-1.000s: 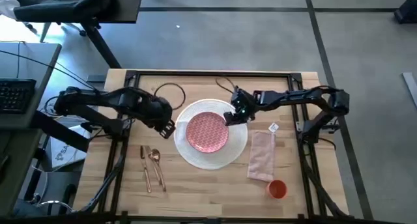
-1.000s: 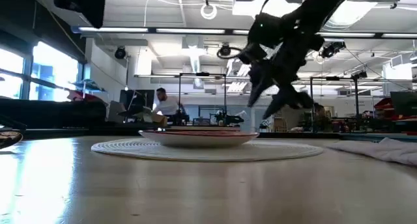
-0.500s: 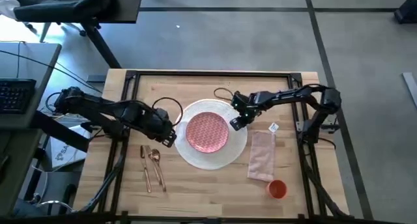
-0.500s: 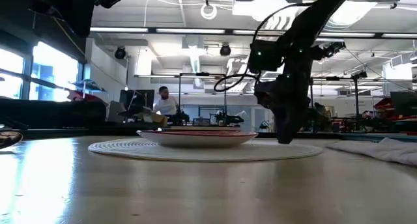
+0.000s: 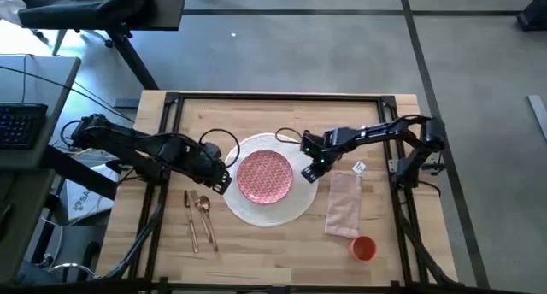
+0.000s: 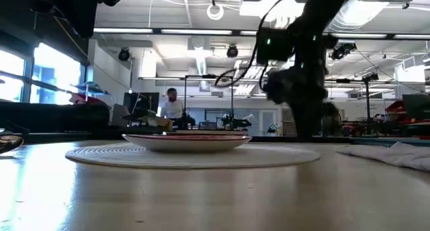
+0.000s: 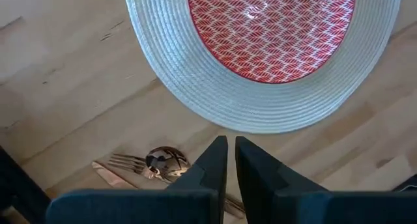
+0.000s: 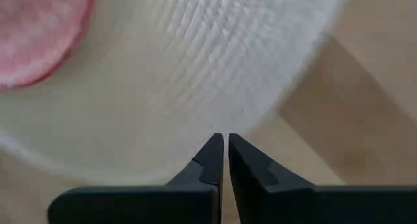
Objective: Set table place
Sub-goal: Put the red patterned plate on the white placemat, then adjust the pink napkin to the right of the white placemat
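So far I see the pink patterned plate [image 5: 264, 175] on the white placemat [image 5: 282, 213], while fork [image 5: 191, 219], spoon [image 5: 205, 215], napkin [image 5: 344, 204] and orange cup [image 5: 364, 247] lie unplaced on the counter [image 5: 256, 255], right gripper [image 5: 309, 174] clenched empty at the white rim, left gripper [image 5: 219, 184] likewise clenched beside it.

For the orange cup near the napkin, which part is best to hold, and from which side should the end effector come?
Probably the rim, coming straight down from above. The orange cup stands upright with its open mouth facing up, so one finger can go inside and one outside the wall. The napkin lies close on one side, so a low sideways approach from there risks dragging it. The right end effector is the nearer one.
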